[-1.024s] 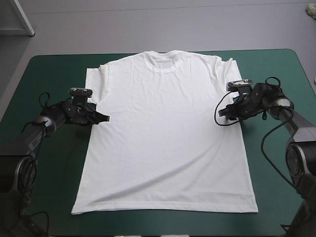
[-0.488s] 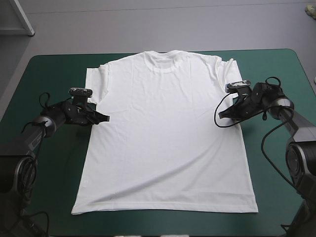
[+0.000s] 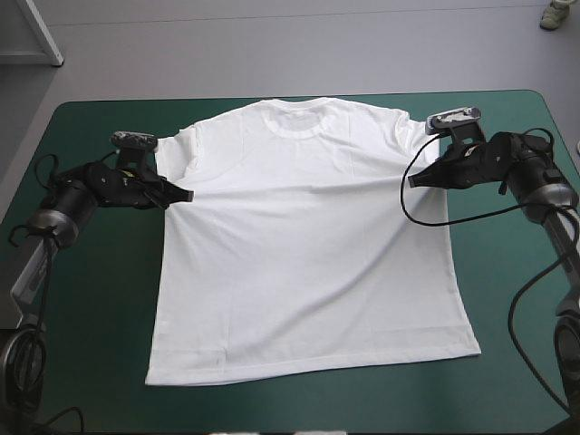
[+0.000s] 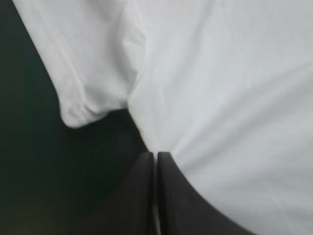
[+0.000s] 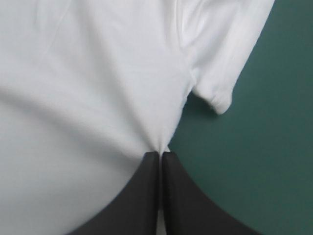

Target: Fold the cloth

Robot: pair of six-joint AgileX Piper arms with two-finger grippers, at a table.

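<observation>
The white T-shirt (image 3: pixel 308 245) lies spread on the teal-green table, collar toward the far edge. My left gripper (image 3: pixel 185 195) is shut on the T-shirt's left side seam just below the sleeve. My right gripper (image 3: pixel 412 180) is shut on the opposite side seam under the other sleeve. Both pinched edges are lifted, and a taut crease runs across the chest between them. In the left wrist view the cloth (image 4: pixel 220 88) runs out from the pinched fingertips (image 4: pixel 155 155), a sleeve (image 4: pixel 93 73) hanging beside them. The right wrist view shows the same, with cloth (image 5: pixel 88 88) drawn into the gripper (image 5: pixel 160 154).
Bare teal-green cover (image 3: pixel 91 299) runs along both sides of the shirt and along the near edge. The hem (image 3: pixel 317 367) lies flat toward the near edge.
Both grippers have risen and moved toward the far edge with the shirt's sides in them. The upper shirt has lifted, and the hem has slid a little away from the near edge.
</observation>
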